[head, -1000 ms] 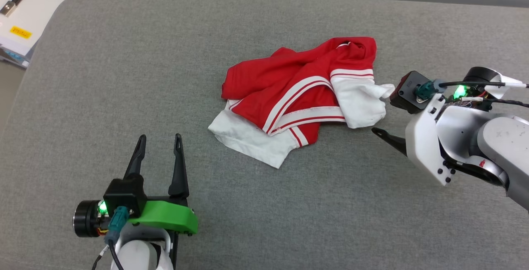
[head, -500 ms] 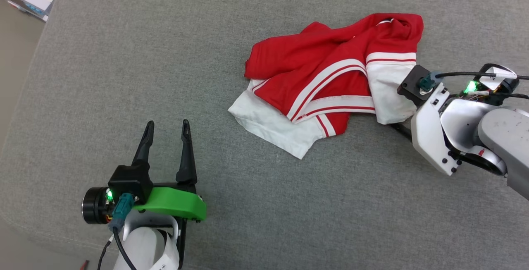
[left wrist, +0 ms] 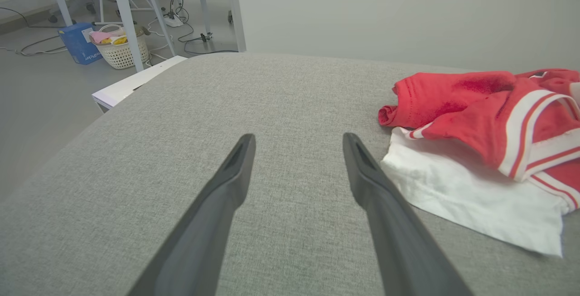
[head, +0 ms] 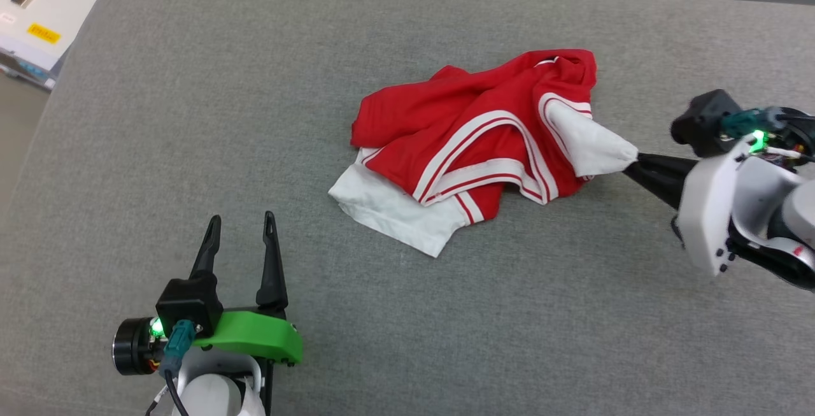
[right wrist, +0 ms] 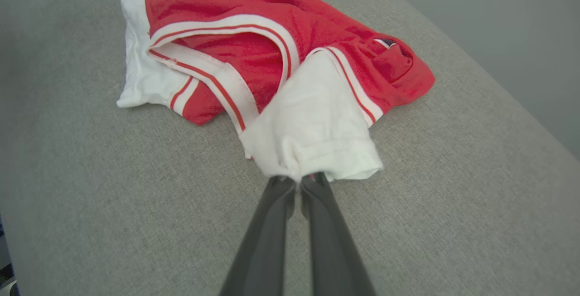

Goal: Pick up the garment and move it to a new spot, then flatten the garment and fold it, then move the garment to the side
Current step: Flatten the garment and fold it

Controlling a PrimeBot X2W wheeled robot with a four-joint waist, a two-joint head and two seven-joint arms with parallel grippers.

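— Grey woven cushion top (head: 191, 116) lies under all of it. Where is the cloth?

— Past the middle, toward the right: the red jersey-style garment (head: 471, 142) with striped trim, lying in a crumpled heap. The short white sleeve (head: 595, 148) on its right side is drawn out to a point.

— Drawn by what?

— The right gripper (head: 637, 162). Its two long dark fingers are pressed together on the sleeve's cuff, with a small bunch of cloth between them.

— Is that enough to lift it?

— I'd judge it a thin hold. Rise slowly and straight, so the bulk peels off the cushion rather than slipping from the pinch. Clear the surface before carrying it across.

— And the other hand?

— The left gripper (head: 240, 220) hovers near the front edge with its fingers spread, holding nothing. It is well apart from the heap's other white sleeve (head: 395, 212).
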